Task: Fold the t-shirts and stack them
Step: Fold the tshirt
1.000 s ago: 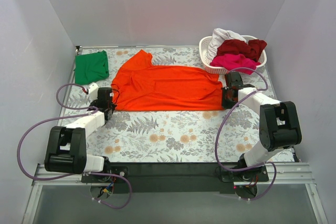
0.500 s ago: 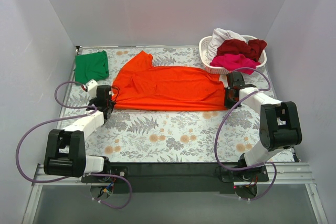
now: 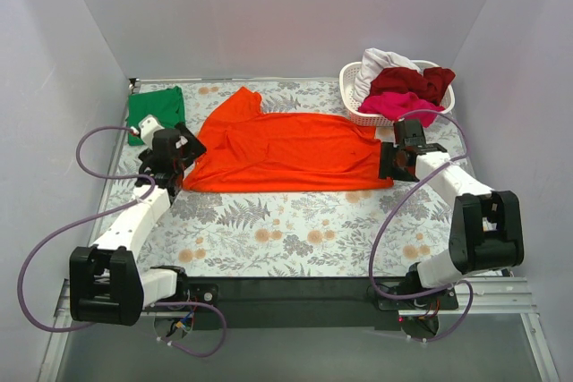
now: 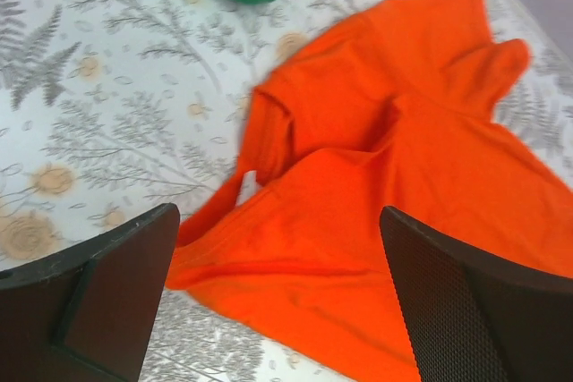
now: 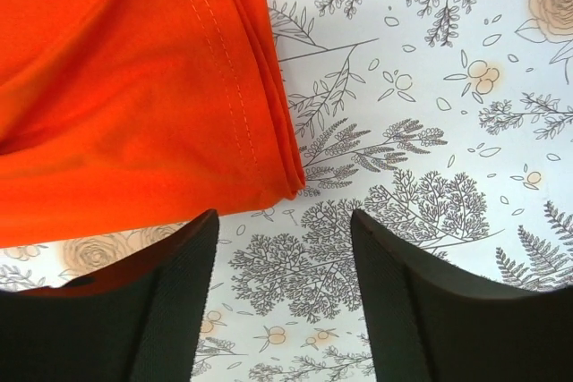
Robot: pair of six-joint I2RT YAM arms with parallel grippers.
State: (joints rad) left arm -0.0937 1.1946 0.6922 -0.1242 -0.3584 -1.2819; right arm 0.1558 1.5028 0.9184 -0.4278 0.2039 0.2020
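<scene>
The orange shirt (image 3: pixel 286 149) lies seemingly doubled lengthwise across mid-frame on the worktop (image 3: pixel 295 221), the left claw (image 3: pixel 186 151) and right claw (image 3: pixel 390 165) both open and empty at its ends, probably so the fold settles flat.

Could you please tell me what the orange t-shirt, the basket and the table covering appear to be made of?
Orange t-shirt: soft matte cloth, likely cotton; it creases and shows a stitched hem. Basket: white plastic, probably, with moulded lattice walls. Table covering: flat floral-printed sheet, cloth or vinyl; unclear.
</scene>
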